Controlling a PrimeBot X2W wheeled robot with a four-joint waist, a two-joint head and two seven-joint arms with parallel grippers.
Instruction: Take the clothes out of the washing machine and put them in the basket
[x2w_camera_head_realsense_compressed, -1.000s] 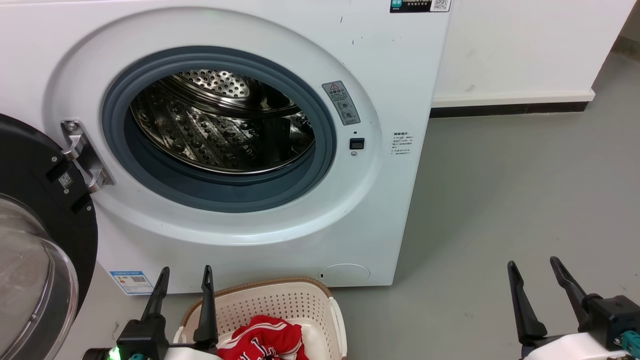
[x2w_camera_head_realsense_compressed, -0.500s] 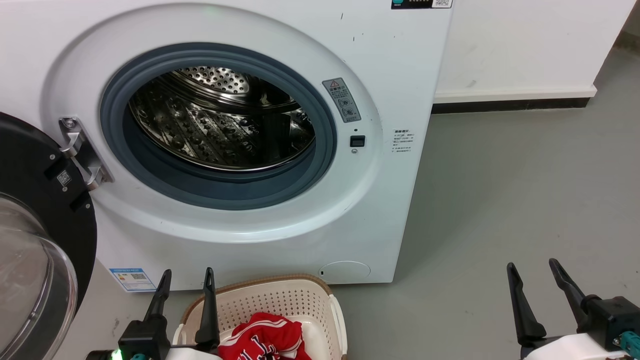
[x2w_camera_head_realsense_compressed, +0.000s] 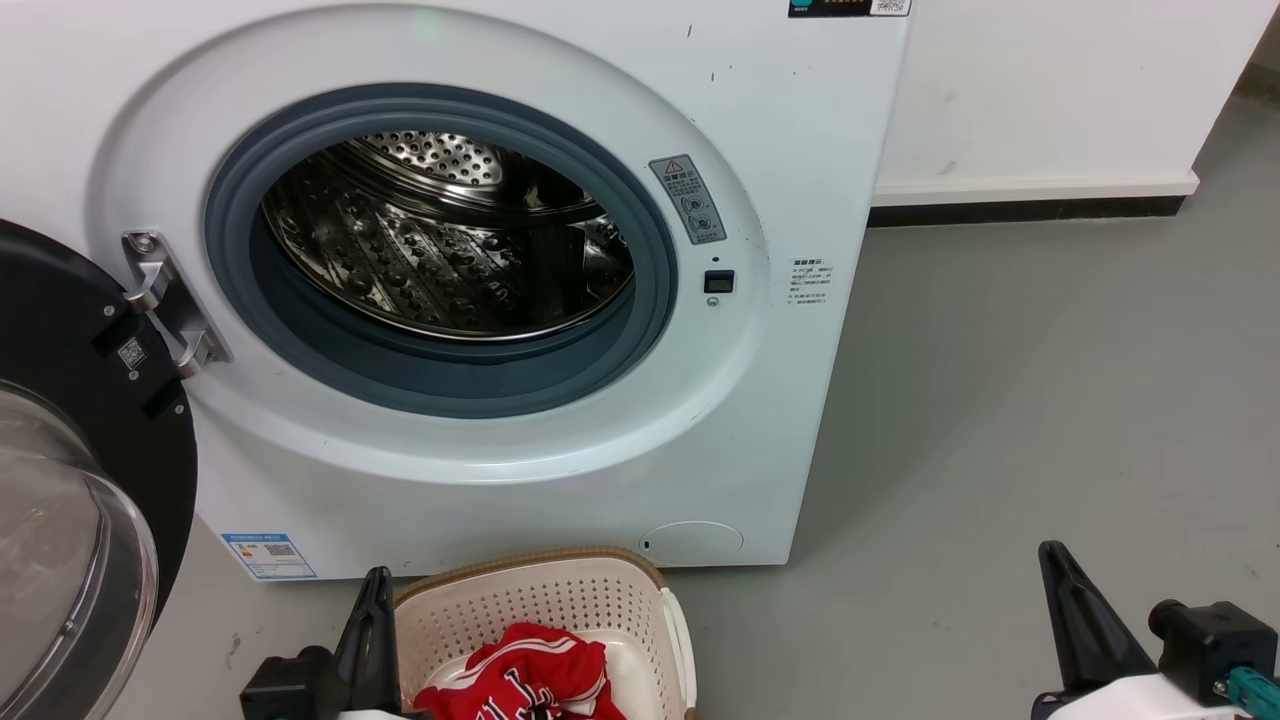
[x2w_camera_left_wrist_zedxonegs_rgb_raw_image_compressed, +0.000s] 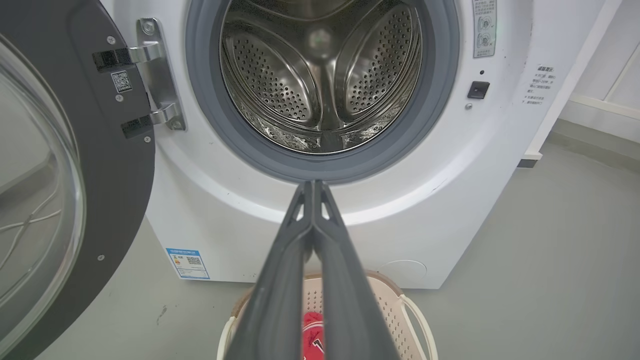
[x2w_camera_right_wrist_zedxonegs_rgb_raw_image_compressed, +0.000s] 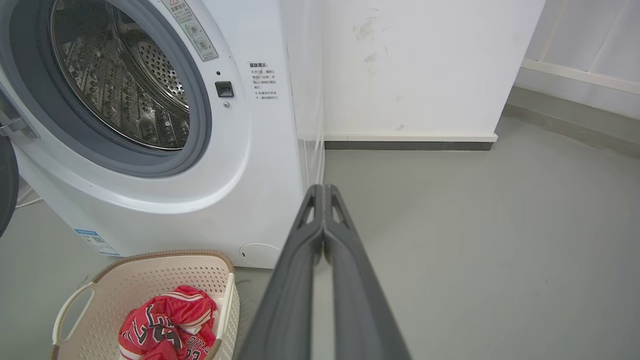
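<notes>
Fingers spread a half-second ago, the left gripper (x2w_camera_left_wrist_zedxonegs_rgb_raw_image_compressed: 313, 184) and right gripper (x2w_camera_right_wrist_zedxonegs_rgb_raw_image_compressed: 324, 188) now press tips together, empty, at lower frame. The clothes (x2w_camera_right_wrist_zedxonegs_rgb_raw_image_compressed: 167, 325) lie in the basket (x2w_camera_right_wrist_zedxonegs_rgb_raw_image_compressed: 160, 255), bottom centre, below the washing machine (x2w_camera_head_realsense_compressed: 560, 470), its drum (x2w_camera_head_realsense_compressed: 450, 260) bare: job apparently done.

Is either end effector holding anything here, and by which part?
Nothing is held. The left end effector and the right end effector are both shut on nothing; the red jersey lies loose in the basket.

The clothes (x2w_camera_head_realsense_compressed: 520, 665) are red with white lettering, the basket (x2w_camera_head_realsense_compressed: 540, 600) cream and brown-rimmed, the washing machine (x2w_camera_head_realsense_compressed: 500, 485) white.
</notes>
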